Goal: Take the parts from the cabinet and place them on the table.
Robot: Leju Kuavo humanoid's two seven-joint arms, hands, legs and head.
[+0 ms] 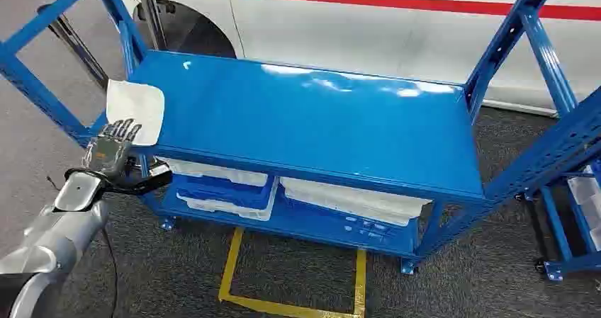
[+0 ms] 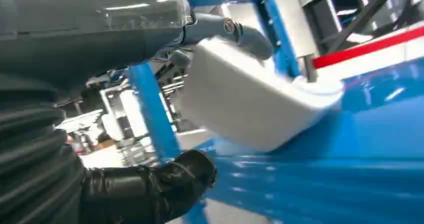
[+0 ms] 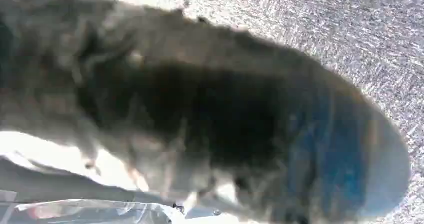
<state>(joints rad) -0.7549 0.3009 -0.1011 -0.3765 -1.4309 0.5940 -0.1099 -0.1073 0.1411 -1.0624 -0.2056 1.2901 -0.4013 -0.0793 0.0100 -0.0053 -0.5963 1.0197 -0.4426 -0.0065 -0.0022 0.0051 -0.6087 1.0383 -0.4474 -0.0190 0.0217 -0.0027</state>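
Because this flat white foam part (image 1: 135, 110) must land on the glossy blue metal tabletop (image 1: 312, 120), my left hand (image 1: 111, 153) grips its near edge, tilting it over the corner; my right hand's state I cannot tell.

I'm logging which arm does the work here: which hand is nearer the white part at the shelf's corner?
Left. The left hand holds the white part at the corner of the blue shelf. The right hand hangs low over the floor, away from it.
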